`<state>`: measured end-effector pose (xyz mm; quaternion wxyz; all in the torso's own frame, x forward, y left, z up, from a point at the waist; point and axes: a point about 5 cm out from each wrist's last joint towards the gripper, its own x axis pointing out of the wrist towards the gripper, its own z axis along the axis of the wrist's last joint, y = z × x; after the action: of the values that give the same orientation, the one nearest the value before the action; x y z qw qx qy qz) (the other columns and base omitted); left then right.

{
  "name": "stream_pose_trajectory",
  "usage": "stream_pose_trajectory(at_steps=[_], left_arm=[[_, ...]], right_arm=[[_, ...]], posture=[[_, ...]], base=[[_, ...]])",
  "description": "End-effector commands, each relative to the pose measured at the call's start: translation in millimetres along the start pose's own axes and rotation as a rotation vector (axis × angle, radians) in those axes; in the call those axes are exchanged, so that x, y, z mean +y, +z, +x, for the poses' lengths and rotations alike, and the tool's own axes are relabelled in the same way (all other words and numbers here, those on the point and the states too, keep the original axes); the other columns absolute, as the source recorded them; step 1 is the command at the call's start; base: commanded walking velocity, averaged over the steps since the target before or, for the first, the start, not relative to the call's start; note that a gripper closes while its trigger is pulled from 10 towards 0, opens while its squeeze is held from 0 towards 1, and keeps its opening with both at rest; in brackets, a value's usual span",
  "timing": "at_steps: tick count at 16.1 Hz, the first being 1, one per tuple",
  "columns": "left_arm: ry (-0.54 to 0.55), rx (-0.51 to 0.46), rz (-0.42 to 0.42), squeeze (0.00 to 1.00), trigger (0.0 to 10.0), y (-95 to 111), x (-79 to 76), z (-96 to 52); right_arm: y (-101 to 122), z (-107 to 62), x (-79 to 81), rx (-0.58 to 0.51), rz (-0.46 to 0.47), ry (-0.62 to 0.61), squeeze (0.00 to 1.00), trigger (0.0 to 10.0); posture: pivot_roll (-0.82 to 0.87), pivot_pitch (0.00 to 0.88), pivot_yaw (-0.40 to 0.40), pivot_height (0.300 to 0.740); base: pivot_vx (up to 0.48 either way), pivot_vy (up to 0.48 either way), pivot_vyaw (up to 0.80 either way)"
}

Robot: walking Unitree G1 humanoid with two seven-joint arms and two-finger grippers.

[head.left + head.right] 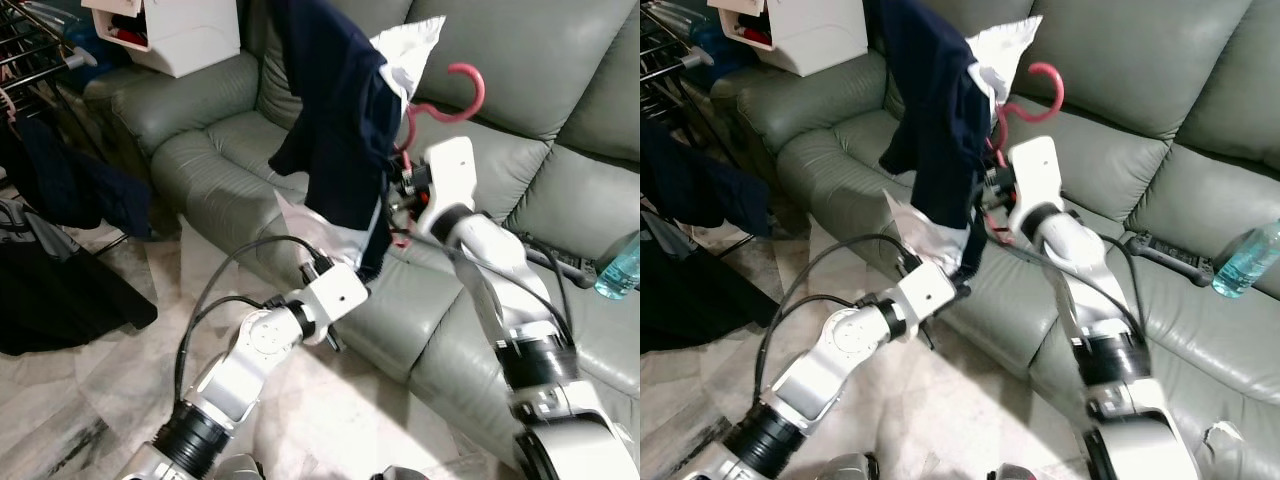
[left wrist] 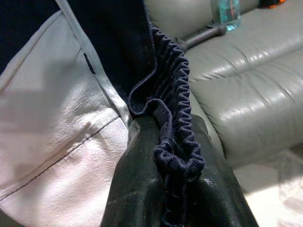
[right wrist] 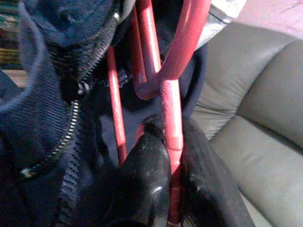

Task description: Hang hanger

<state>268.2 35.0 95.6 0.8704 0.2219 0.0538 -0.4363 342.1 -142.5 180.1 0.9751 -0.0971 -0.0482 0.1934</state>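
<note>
grip check: my right gripper (image 3: 173,189) is clamped on the red plastic hanger (image 1: 455,100) stem, hook up, over the grey leather sofa (image 1: 560,90). left gripper (image 2: 177,175) pinches the navy zip jacket (image 1: 335,130) at its ribbed hem, likely keeping it draped. dark drying rack (image 1: 30,60) is cut off at frame edge.

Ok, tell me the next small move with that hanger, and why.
Probably let the left claw keep the jacket hem, and work the garment over the hanger's free end. The right claw is shut on the red hanger stem, with the hook free above, and the hem pinch looks needed to bring the garment over the hanger's other end, still outside it.
</note>
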Motion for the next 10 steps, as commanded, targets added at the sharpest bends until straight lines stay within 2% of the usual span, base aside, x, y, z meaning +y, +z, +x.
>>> stream_pose_trajectory(at_steps=[1,4,6,8,10], left_arm=[[-0.031,0.06,-0.016,1.0,10.0,-11.8,-4.5,-0.3],[-0.043,0.066,-0.035,1.0,10.0,-13.2,-6.2,0.5],[-0.03,0.07,-0.005,1.0,10.0,-12.4,-3.3,-1.7],[-0.032,0.085,0.037,1.0,10.0,-13.4,1.9,-9.4],[0.0,0.092,0.039,1.0,10.0,-15.6,9.1,-16.1]], right_arm=[[21.1,-2.1,-4.8,-0.116,-0.056,-0.037,0.0,10.0],[13.7,-12.9,-7.8,-0.13,-0.133,-0.078,0.0,10.0],[4.5,-19.2,-3.4,-0.12,-0.215,-0.057,0.0,10.0],[-3.5,-24.6,-0.7,-0.106,-0.226,-0.049,0.0,10.0],[-10.4,-28.6,1.2,-0.091,-0.227,-0.042,0.0,10.0]], posture=[[-0.1,0.02,0.016,0.74],[-0.1,0.022,0.021,0.74],[-0.1,0.024,0.024,0.74],[-0.1,0.026,0.026,0.74],[-0.09,0.029,0.026,0.74]], base=[[0.0,0.0,0.0],[0.0,0.0,0.0],[0.0,0.0,0.0],[0.0,0.0,0.0],[0.0,0.0,0.0]])
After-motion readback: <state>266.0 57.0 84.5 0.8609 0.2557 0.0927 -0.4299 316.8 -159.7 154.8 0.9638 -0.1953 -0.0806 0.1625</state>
